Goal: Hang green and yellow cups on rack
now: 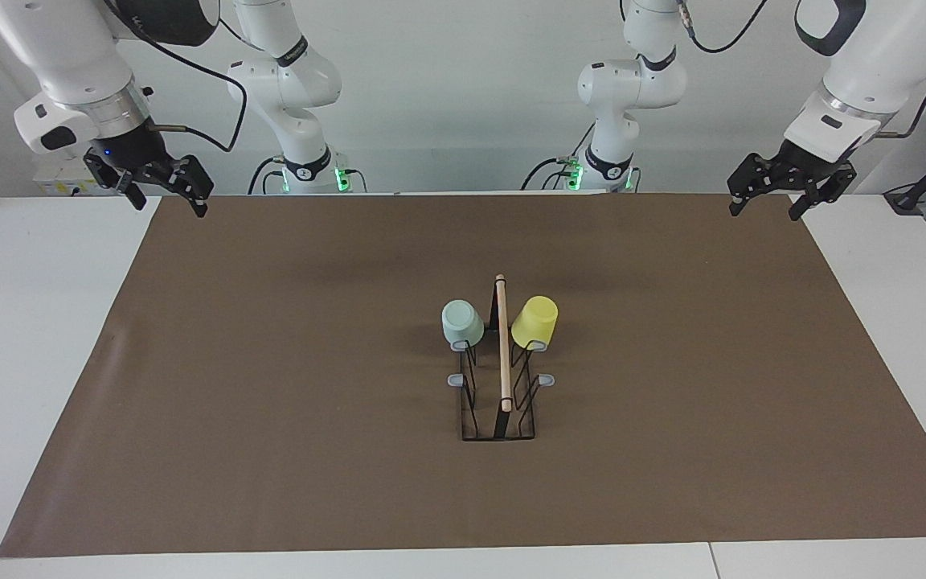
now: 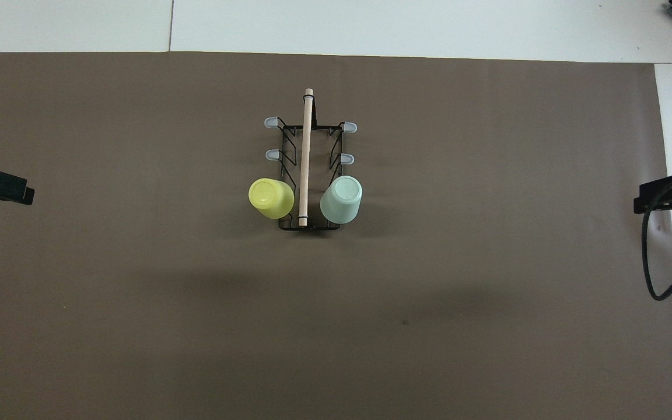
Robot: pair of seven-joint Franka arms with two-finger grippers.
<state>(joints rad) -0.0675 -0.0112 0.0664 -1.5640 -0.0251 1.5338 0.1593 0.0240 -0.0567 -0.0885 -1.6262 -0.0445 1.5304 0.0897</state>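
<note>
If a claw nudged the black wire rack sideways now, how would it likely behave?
The black wire rack with the wooden rod handle looks narrow-footed and tall, so it may tip rather than slide. Its thin wire suggests little weight. The mint green plastic cup and bright yellow plastic cup, both upturned on pegs, would probably wobble.

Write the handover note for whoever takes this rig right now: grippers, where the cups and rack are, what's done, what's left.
Left gripper: open, empty, raised over the middle of the mat's left edge.
Right gripper: open, empty, raised over the middle of the mat's right edge.
Rack: mid-mat, its wooden rod pointing toward the robots.
Green cup: upside down on a peg at the rack's robot-side end, toward the right arm.
Yellow cup: upside down on the matching peg, toward the left arm.
Done: both cups hung.
Left: nothing apparent; four pegs free.
</note>
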